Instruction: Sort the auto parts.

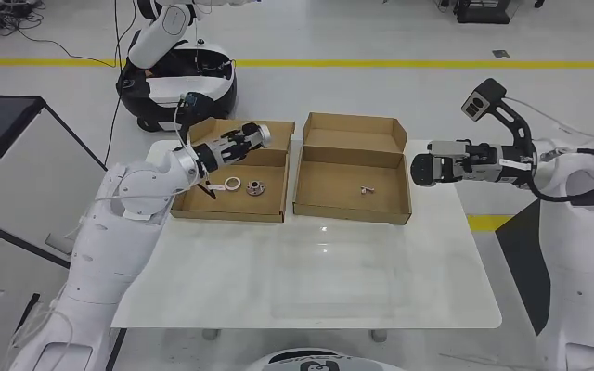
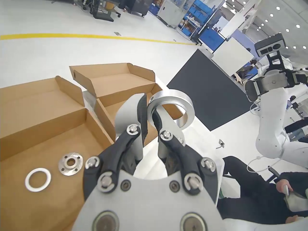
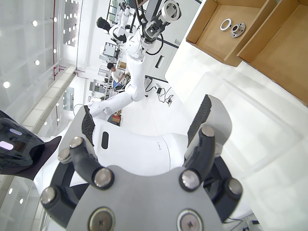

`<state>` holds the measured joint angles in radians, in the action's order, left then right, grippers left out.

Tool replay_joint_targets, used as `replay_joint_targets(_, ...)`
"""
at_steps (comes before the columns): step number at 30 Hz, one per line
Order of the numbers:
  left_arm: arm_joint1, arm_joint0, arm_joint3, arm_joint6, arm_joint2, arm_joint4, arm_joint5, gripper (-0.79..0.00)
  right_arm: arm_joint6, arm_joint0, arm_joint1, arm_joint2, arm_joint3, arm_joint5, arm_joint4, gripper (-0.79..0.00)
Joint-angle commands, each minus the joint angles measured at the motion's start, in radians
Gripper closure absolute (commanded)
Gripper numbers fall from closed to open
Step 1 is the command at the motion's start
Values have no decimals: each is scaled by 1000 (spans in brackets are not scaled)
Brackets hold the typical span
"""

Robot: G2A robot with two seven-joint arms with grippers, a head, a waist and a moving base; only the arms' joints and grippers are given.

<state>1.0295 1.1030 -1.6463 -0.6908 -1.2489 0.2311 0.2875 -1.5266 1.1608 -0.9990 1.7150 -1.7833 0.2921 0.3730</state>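
My left gripper (image 2: pixel 149 115) is shut on the wall of a thick silver metal ring (image 2: pixel 171 110), held in the air above the left cardboard box (image 1: pixel 190 210); the same gripper (image 1: pixel 249 137) hangs over that box's back half. On the box floor lie a flat silver washer (image 2: pixel 38 179) and a round flanged hub (image 2: pixel 70 163), side by side (image 1: pixel 232 185) (image 1: pixel 255 189). The right cardboard box (image 1: pixel 320 206) holds one small metal part (image 1: pixel 366 190). My right gripper (image 3: pixel 146 114) is open and empty, hovering beyond the right box's right side (image 1: pixel 415 171).
Both boxes sit at the back of the white table (image 1: pixel 325 278), lids folded open behind them. A shallow clear tray (image 1: pixel 329 283) rests on the table's front half. A black mobile robot base (image 1: pixel 176 88) stands on the floor behind the left box.
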Motion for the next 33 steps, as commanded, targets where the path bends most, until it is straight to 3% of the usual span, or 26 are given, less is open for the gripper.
replay_joint_targets(1,0,0,0,0,0,0,0,0,0,0,0,0,0,0,0,-785)
replay_joint_targets(4,0,3,-1,8,-1,7,-8,0,0,0,0,0,0,0,0,-785)
replay_joint_targets(8,-4,-15,-5,-26,-4,125,-139,0,0,0,0,0,0,0,0,-785)
replay_joint_targets(21,-5,-131,95,-284,90,448,-388,0,0,0,0,0,0,0,0,-785)
replay_joint_targets(23,-4,-146,86,-259,115,533,-386,0,0,0,0,0,0,0,0,-785)
replay_joint_targets(30,-4,-146,86,-259,115,533,-386,0,0,0,0,0,0,0,0,-785)
replay_joint_targets(33,-1,-145,142,-253,124,577,-441,0,0,0,0,0,0,0,0,-785)
